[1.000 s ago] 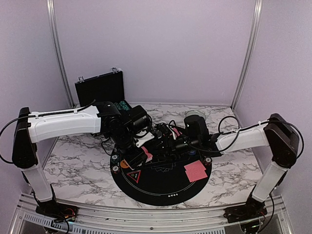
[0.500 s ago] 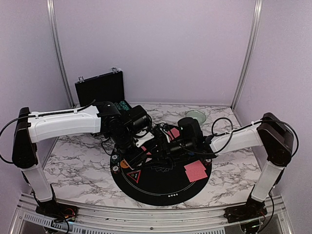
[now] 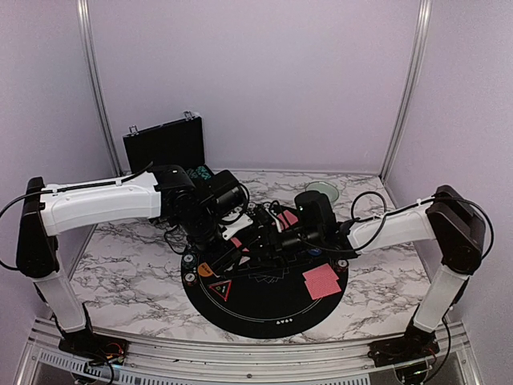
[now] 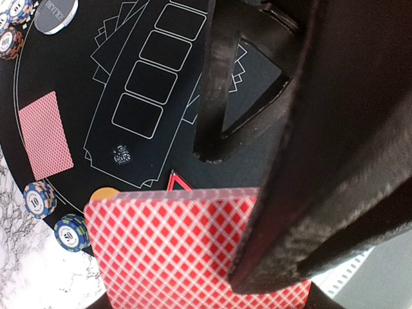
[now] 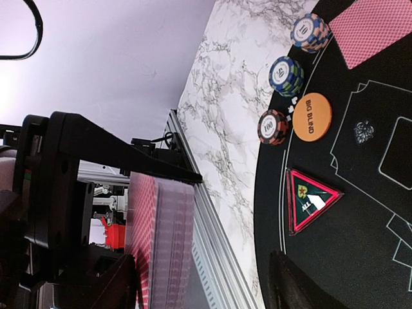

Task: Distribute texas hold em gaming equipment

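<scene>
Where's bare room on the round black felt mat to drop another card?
Near edge of the round black felt mat, between the red triangle marker and the pinkish-red-backed cards. Bare marble table either side too. Crowded: mat's middle and far half, under the left arm and right arm; its left rim carries poker chips.

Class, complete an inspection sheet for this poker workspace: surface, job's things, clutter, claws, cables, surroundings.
Surface: marble table carrying a round black mat.
Job's things: deck of cards in the left claw; loose cards face down on the mat; chip stacks and an orange Big Blind disc at its rim.
Clutter: black case back left; pale green bowl back right.
Claws: left claw shut on the deck; right claw open, empty.
Cables: black cables loop along both arms.
Surroundings: lilac walls, metal frame posts.
</scene>
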`<act>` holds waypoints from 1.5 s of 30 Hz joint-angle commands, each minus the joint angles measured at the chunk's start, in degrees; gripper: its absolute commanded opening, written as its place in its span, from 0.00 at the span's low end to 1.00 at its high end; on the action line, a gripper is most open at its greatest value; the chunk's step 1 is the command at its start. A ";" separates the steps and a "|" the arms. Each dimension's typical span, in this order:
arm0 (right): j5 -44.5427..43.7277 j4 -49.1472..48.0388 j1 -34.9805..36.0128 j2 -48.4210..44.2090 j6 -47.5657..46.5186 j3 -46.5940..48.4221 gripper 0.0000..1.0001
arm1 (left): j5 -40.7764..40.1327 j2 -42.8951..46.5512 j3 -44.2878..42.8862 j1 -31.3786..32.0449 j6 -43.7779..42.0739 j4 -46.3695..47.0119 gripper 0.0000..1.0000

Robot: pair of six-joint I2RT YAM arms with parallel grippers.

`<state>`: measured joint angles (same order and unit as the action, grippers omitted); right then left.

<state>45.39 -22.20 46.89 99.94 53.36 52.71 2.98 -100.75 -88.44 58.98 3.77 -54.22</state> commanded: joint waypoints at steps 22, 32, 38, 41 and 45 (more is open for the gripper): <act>-2.18 1.85 -1.74 -2.97 -0.06 0.28 0.66 | 1.05 3.83 -0.16 0.52 -0.80 1.70 0.49; -0.64 -2.62 1.02 -0.93 2.21 3.27 0.71 | 1.51 3.54 -0.32 0.52 -1.05 2.10 0.49; -0.45 -3.77 1.96 1.01 2.81 4.60 0.71 | 1.34 3.62 -0.24 0.52 -1.05 2.10 0.49; -0.50 -3.56 2.02 1.79 2.78 4.77 0.71 | 1.32 3.74 -0.24 0.52 -1.05 2.10 0.49; -0.39 -2.61 1.67 2.73 2.64 4.50 0.70 | 0.96 4.08 -0.31 0.52 -0.98 2.09 0.49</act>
<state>45.17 -24.34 47.75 101.08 56.03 54.65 2.50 -98.91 -88.38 58.81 3.86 -54.04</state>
